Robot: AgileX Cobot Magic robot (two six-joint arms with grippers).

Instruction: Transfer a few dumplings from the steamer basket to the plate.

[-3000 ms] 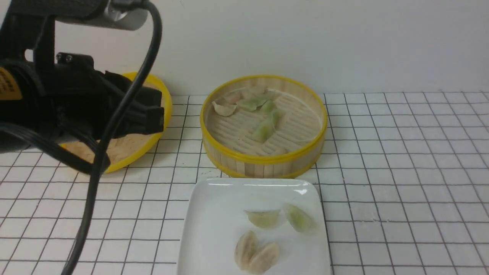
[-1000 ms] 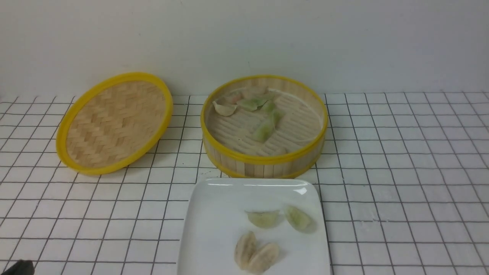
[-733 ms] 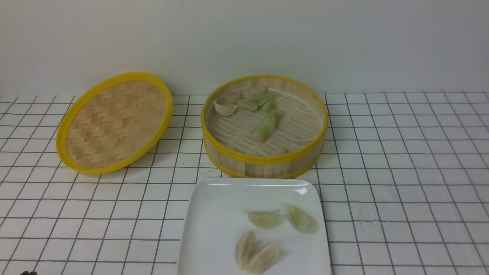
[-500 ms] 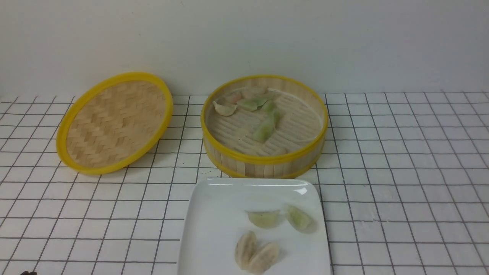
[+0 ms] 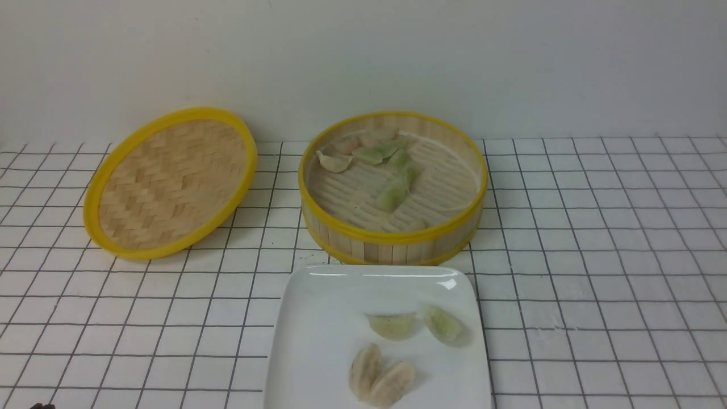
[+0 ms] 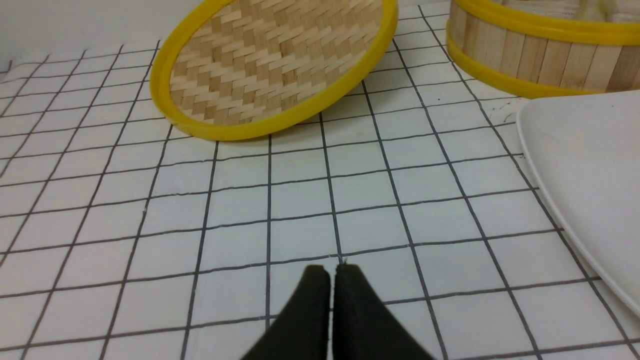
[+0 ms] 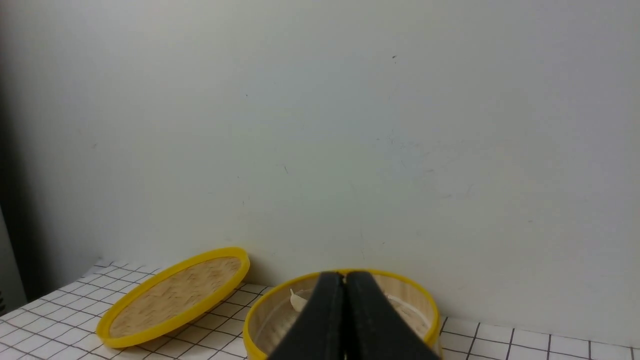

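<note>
**A:** Why do you think the layout looks the way it does?

**B:** You've got the steamer basket (image 5: 392, 190) at the centre of the front view with the plate (image 5: 318, 341) just below it, almost touching its near rim, so each carry is short. Its woven lid (image 5: 170, 182) is parked at the left, its far edge propped up near the wall, which leaves the basket open. Four dumplings (image 5: 392, 325) already lie on the plate's right half, two greenish above two beige; more dumplings in the basket (image 5: 392, 193) cluster toward its back and middle. I'd judge "a few" is met.

**A:** And your jaws?

**B:** Both sets are clenched on nothing. The left gripper (image 6: 330, 272) hovers low over bare tabletop (image 5: 596, 255), below the lid in its wrist view. The right gripper (image 7: 344, 277) sits raised, pointing toward the wall above the basket. That reads as parked, to me.

**A:** What can't you make out?

**B:** The plate's lower edge is cut off by the frame bottom. The pale dumplings at the basket's back blur together, so don't trust a count. Neither arm shows properly in the front view.
</note>
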